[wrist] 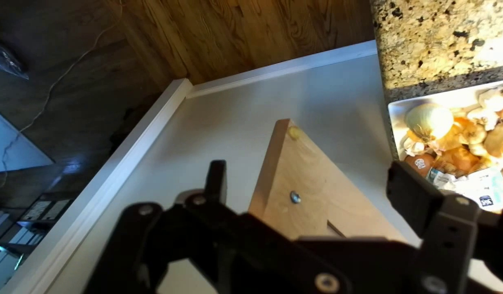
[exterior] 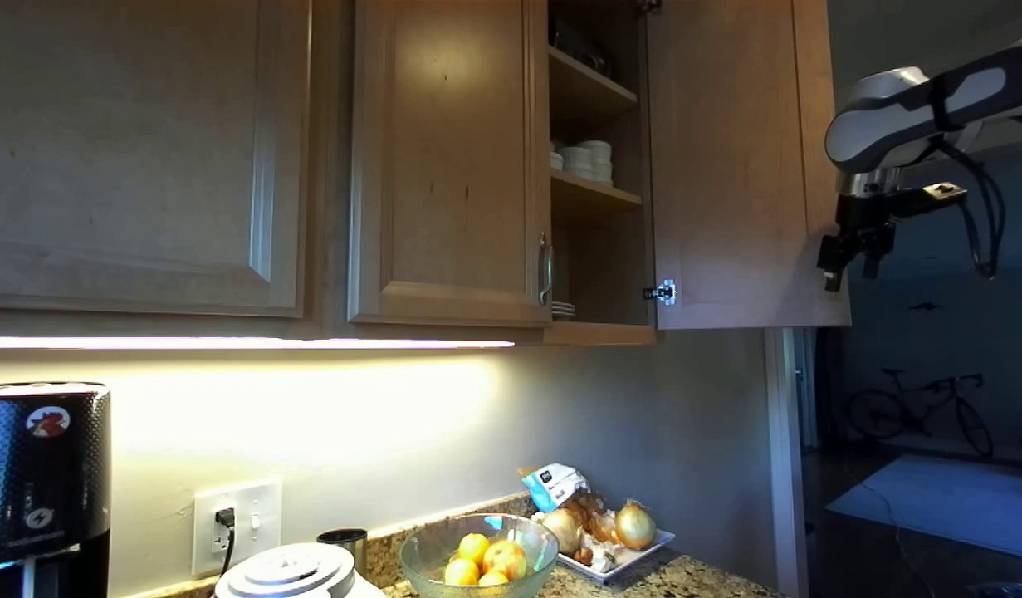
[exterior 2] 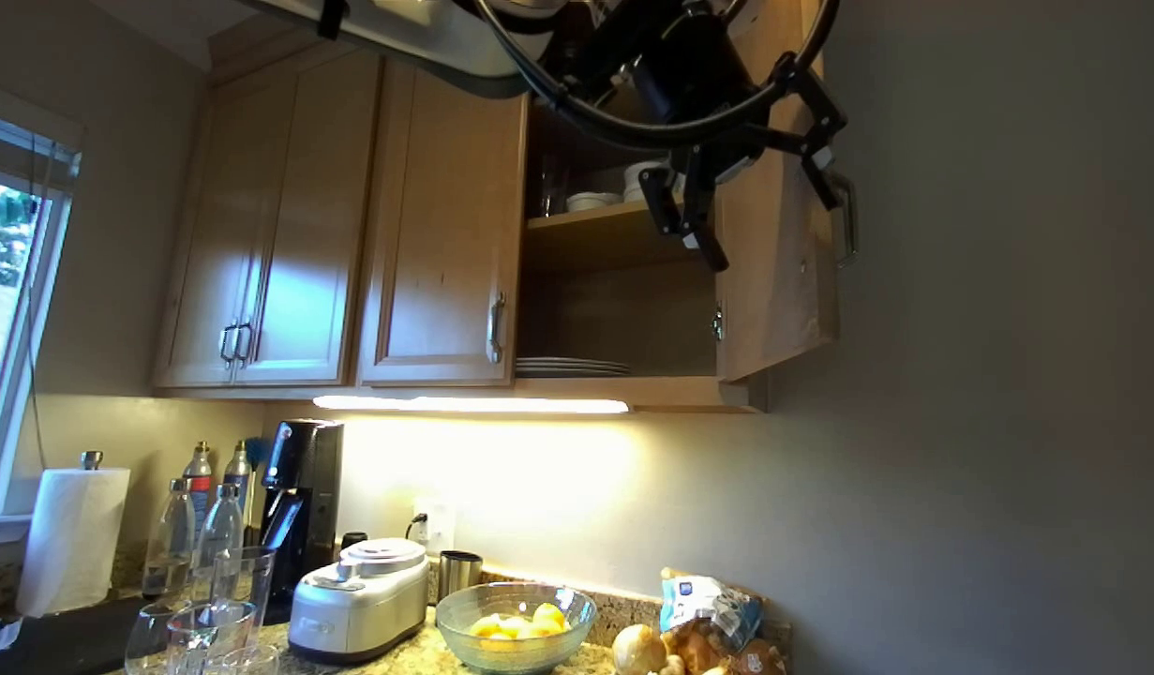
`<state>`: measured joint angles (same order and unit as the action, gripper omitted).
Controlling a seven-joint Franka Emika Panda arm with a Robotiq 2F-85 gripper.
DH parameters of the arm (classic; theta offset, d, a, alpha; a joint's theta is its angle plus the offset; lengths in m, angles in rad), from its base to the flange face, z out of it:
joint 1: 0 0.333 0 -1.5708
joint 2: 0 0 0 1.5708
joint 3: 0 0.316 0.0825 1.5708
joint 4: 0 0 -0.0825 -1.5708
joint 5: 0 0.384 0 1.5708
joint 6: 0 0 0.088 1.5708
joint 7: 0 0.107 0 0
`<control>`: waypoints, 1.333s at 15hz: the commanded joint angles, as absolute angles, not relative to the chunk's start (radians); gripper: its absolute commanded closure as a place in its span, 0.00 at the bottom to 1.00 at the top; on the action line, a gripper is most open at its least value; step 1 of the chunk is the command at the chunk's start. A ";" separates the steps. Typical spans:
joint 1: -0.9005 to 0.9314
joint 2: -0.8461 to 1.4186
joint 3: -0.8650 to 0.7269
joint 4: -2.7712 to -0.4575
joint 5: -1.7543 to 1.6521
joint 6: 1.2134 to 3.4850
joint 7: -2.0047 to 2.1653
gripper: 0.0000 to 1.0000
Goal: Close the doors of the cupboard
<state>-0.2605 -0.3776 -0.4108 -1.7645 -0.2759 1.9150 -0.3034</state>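
Note:
The light-brown wooden cupboard point(exterior: 598, 334) hangs on the wall, its right side open, showing shelves with white dishes; its sill also shows in an exterior view point(exterior 2: 623, 389). Its left door point(exterior: 457, 158), point(exterior 2: 436, 234) is shut, with a silver bar handle point(exterior: 545, 270), point(exterior 2: 495, 328). Its right door point(exterior: 726, 166), point(exterior 2: 773, 309) stands swung wide open, its handle point(exterior 2: 848, 220) on the outer face. My gripper point(exterior: 853, 272), point(exterior 2: 771, 225) is open at this door's free edge. In the wrist view the door's lower corner point(wrist: 304, 163) shows between the spread fingers point(wrist: 312, 188). Contact cannot be told.
A wall point(exterior 2: 989, 375) stands right of the open door. Below on the counter are a glass bowl of fruit point(exterior: 427, 552), a tray of onions point(exterior: 664, 538), a white appliance point(exterior 2: 361, 600) and drinking glasses point(exterior 2: 244, 581). Another shut cabinet point(exterior 2: 258, 234) hangs further left.

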 commanded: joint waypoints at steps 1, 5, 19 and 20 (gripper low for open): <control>-0.283 -0.364 -0.425 -1.754 -0.293 1.923 -0.362 0.00; -0.267 -0.337 -0.461 -1.732 -0.264 1.949 -0.457 0.00; -0.280 -0.334 -0.503 -1.714 -0.263 1.988 -0.555 0.00; -0.278 -0.330 -0.520 -1.704 -0.256 1.994 -0.588 0.00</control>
